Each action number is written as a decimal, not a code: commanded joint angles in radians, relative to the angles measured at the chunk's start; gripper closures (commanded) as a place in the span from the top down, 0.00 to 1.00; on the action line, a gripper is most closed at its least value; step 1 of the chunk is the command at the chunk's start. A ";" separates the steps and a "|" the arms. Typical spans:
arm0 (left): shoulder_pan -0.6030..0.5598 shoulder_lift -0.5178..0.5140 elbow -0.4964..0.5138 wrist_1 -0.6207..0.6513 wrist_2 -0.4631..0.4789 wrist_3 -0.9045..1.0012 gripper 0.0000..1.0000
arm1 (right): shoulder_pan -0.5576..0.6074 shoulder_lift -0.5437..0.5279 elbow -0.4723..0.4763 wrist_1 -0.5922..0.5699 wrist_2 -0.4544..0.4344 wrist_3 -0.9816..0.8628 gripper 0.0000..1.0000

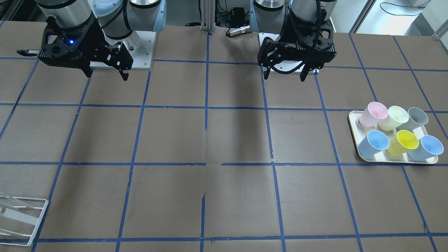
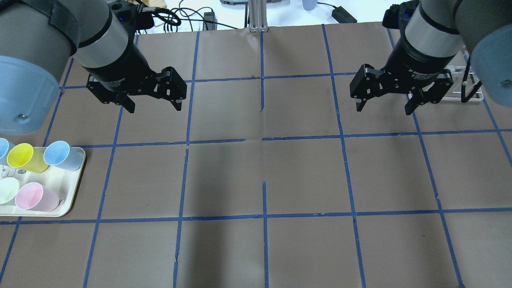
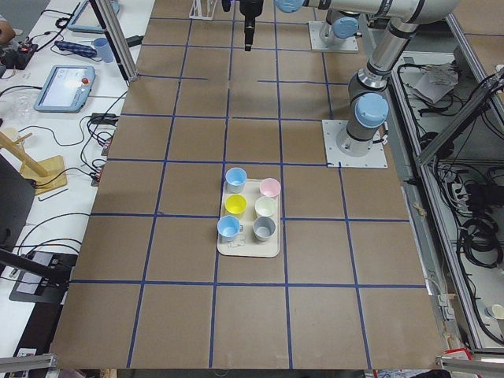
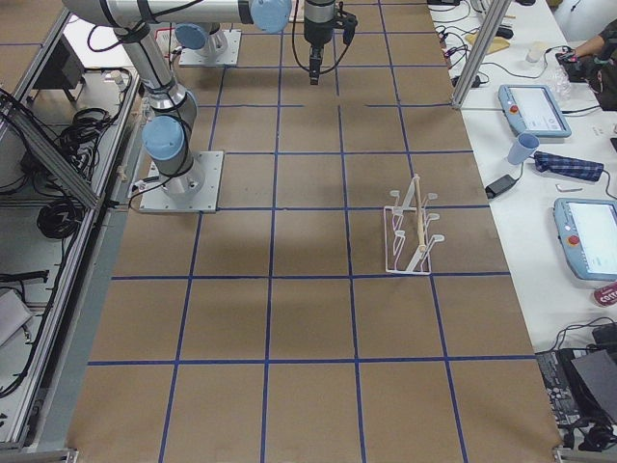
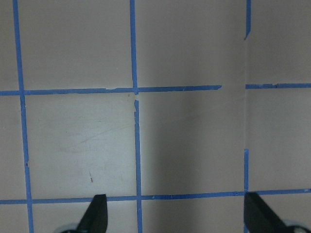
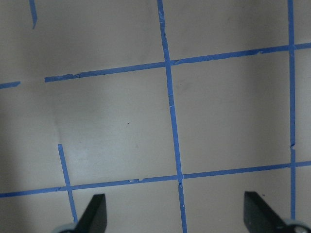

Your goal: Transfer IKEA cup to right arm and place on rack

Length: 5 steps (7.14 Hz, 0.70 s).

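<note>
The IKEA cup (image 1: 416,117) is a pale grey tumbler lying at the back corner of a cream tray (image 1: 353,129), among pink, pale green, yellow and two blue cups. It also shows in the exterior left view (image 3: 264,228) and is out of the overhead view. My left gripper (image 2: 155,108) is open and empty, high above the table and far from the tray (image 2: 76,176). My right gripper (image 2: 384,110) is open and empty, hanging away from the white wire rack (image 2: 468,86). The rack also shows in the front view (image 1: 21,217) and the exterior right view (image 4: 410,236).
The table is brown paper with a blue tape grid. Both wrist views show only bare table between the open fingertips (image 5: 97,213) (image 6: 97,213). Tablets, cables and a blue cup (image 4: 522,148) lie on the side bench beyond the table edge.
</note>
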<state>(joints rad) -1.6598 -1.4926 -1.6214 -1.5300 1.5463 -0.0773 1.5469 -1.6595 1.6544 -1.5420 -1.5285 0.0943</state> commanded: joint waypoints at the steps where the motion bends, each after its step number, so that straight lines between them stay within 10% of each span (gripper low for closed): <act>1: 0.000 0.000 0.001 0.001 0.000 0.001 1.00 | -0.007 -0.003 -0.014 -0.006 -0.009 0.007 1.00; 5: 0.006 -0.003 0.006 -0.005 -0.002 -0.001 1.00 | -0.007 -0.003 0.004 -0.001 -0.027 0.002 1.00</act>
<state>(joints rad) -1.6559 -1.4941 -1.6184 -1.5314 1.5459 -0.0781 1.5402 -1.6636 1.6557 -1.5390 -1.5546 0.0976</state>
